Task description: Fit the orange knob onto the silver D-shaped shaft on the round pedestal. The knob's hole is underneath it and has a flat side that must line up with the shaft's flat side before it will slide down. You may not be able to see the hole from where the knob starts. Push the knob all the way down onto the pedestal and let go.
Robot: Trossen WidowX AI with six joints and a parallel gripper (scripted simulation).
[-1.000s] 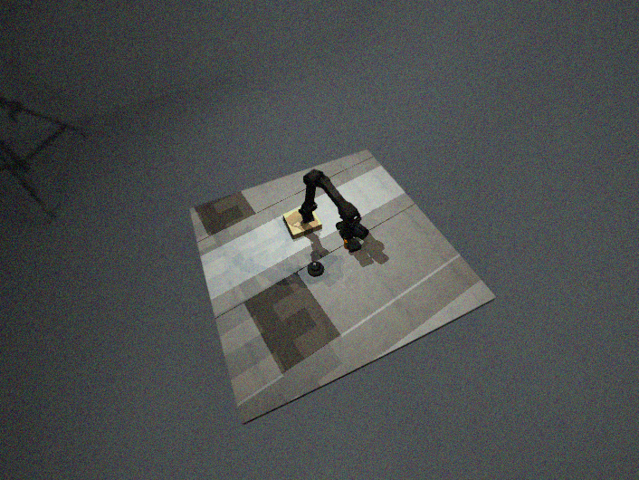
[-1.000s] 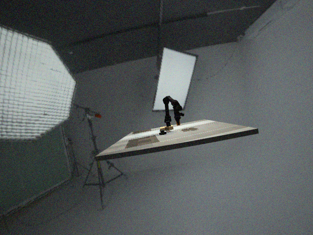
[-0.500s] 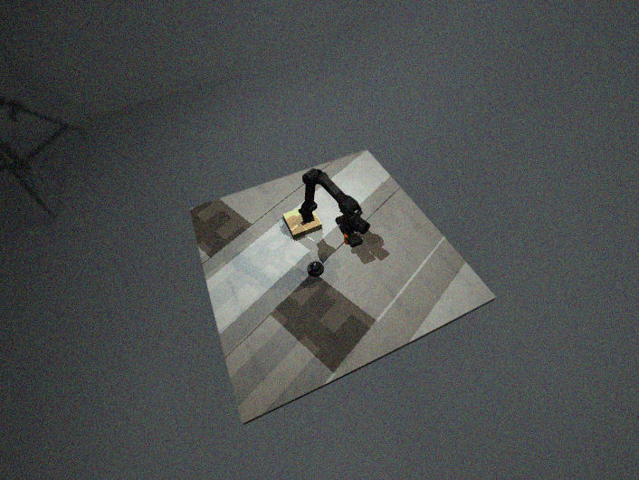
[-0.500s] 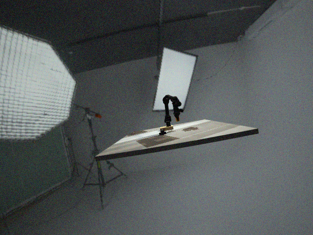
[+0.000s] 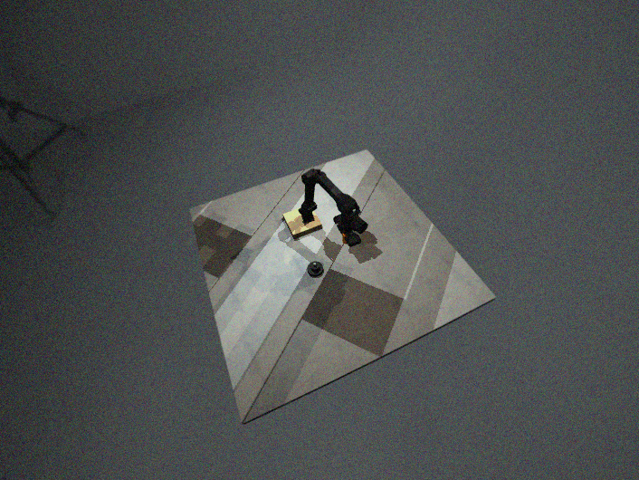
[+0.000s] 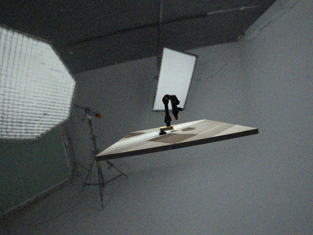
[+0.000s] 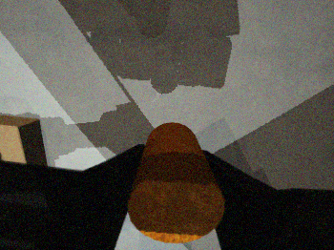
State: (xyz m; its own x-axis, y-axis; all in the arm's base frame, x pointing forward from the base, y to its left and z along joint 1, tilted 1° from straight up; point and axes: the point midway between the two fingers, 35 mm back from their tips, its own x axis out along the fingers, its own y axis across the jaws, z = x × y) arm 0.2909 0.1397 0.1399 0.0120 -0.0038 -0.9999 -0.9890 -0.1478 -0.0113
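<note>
The orange knob [image 5: 343, 240] [image 6: 175, 119] [image 7: 176, 203] is held in the air, well above the table. My gripper [image 5: 347, 237] [image 6: 176, 117] [image 7: 172, 153] is shut on it, with one dark finger on each side of it in the wrist view. The knob's underside and its hole are hidden. The dark round pedestal [image 5: 315, 271] [image 6: 162, 133] stands on the table, apart from the knob, below and to the left of it in the top view. A small shaft [image 5: 314, 264] stands up at its middle; its flat side is too small to make out. The pedestal is not in the wrist view.
The arm's base stands on a yellowish block [image 5: 296, 227] [image 6: 170, 128] [image 7: 10, 141], behind the pedestal in the exterior view. The table [image 5: 438, 268] [image 6: 227, 130] carries patterned bands and dark shadows. Its edges show in the top and exterior views.
</note>
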